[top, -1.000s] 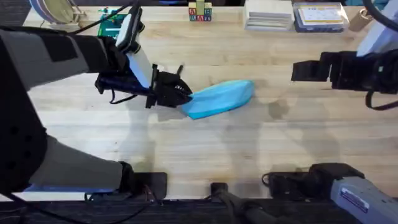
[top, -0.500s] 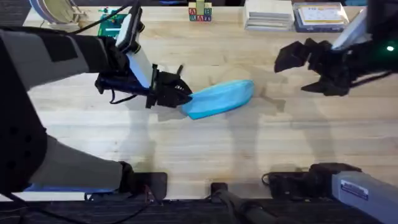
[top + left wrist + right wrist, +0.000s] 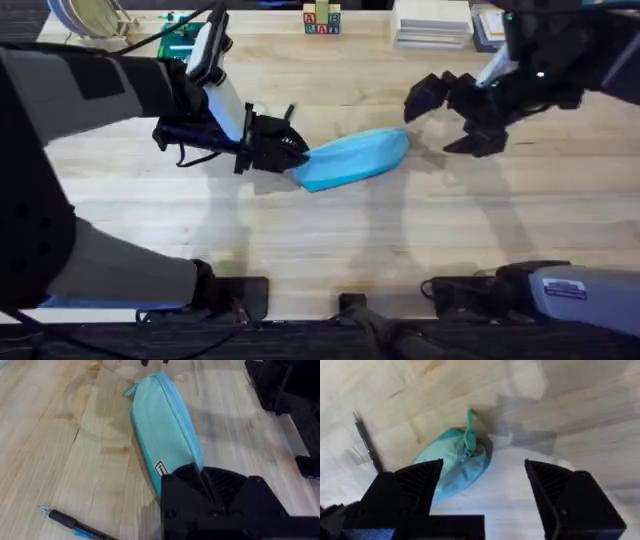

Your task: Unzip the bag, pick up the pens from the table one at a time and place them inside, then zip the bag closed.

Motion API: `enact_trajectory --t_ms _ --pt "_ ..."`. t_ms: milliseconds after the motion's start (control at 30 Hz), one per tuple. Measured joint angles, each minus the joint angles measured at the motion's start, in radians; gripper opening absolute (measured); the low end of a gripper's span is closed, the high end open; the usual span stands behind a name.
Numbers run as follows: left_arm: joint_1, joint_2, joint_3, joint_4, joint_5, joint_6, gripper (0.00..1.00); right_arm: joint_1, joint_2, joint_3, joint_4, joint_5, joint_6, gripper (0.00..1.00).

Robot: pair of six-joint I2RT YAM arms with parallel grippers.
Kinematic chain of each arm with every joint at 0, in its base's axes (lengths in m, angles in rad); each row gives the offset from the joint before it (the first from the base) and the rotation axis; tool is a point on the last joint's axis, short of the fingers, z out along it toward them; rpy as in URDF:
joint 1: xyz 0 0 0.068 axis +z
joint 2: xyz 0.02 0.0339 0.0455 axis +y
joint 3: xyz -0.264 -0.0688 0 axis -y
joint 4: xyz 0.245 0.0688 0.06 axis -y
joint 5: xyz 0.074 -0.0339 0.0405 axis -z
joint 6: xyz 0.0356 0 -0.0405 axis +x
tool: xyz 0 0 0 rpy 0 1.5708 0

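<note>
While the left claw [image 3: 296,152] clamps its end, the light-blue bag [image 3: 355,157] lies zipped; the right claw [image 3: 440,115] gapes above, its arm hiding the bench [image 3: 330,240] behind.

Alphabet blocks [image 3: 321,20] (stacked), booklets [image 3: 432,22] at far edge.

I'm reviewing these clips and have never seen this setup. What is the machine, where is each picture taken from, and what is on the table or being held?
Two robot arms sit at a wooden table. One picture looks down from above; the other two come from small cameras on each arm's wrist. The left gripper has its jaws shut on one end of a light-blue bag, which lies flat. The right gripper hangs by the bag's other end with its jaws wide open, holding nothing. Its wrist camera shows the teal zipper pull ahead of it. A black pen lies on the table near the bag. Boxes and toy blocks sit along the far edge.
</note>
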Motion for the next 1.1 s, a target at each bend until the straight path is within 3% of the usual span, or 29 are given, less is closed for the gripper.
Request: enact_trajectory --t_ms 233,1100 --pt "0.0 0.0 0.0 0.0 0.0 0.0 0.041 0.007 0.085 0.0 0.063 -0.004 0.135 0.998" --pt "0.0 0.0 0.0 0.0 0.0 0.0 0.041 0.084 0.161 0.0 0.148 -0.004 0.211 0.96"
